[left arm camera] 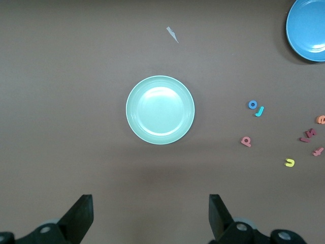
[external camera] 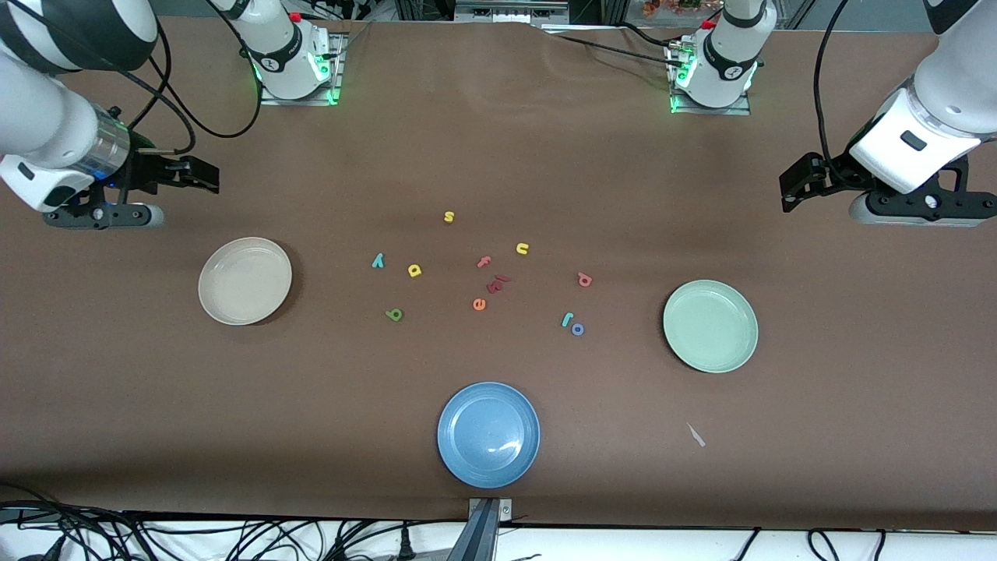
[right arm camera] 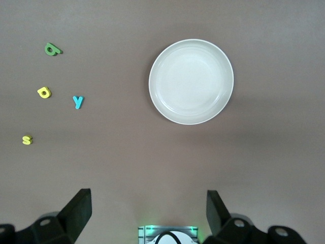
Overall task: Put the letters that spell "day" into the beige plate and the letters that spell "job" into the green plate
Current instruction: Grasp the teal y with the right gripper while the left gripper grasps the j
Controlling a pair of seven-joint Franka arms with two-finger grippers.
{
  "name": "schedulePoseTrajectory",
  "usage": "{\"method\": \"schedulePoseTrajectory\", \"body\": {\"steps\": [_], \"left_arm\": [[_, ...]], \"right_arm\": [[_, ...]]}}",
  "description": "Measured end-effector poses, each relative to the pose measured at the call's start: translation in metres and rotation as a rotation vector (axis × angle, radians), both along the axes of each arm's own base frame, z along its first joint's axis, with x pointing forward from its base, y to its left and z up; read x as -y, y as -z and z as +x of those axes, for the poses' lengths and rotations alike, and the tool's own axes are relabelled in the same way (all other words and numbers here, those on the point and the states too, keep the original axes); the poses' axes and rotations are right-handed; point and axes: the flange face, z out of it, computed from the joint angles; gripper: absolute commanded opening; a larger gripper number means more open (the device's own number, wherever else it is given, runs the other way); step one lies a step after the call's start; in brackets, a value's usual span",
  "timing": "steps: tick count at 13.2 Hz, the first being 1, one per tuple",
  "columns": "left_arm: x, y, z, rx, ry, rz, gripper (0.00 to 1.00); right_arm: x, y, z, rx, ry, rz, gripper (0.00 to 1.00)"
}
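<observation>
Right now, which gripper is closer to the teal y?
Right. The right gripper hangs over bare table by the beige plate, toward the teal y; the left gripper waits past the green plate.

desk [external camera: 498, 156]: brown matte cover spanning nearly the whole frame, slightly rippled near the top centre
light: even, from overhead, with soft shadows and a faint glare
bottom edge: white strip below the desk with tangled black cables [external camera: 234, 538]
bottom centre: grey metal bracket [external camera: 487, 522] at the desk's rim
top edge: dark metal frame [external camera: 506, 9] and more cabling
</observation>
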Motion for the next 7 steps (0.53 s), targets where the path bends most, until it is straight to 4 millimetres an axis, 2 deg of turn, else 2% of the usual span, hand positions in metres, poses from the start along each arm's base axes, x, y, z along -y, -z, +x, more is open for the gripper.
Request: {"method": "schedulePoseTrajectory", "body": {"steps": [4,7], "left_arm": [[-0.002,0.006,0.004,-0.010,-0.004,0.000,1.00],[0.002,0.015,0.015,0.004,0.003,-0.009,1.00]], "right_arm": [[-0.024,0.007,-0.005,-0.007,0.030,-0.016,1.00],[-0.047,0.020,-0.008,0.008,0.067,-0.028,1.00]]}}
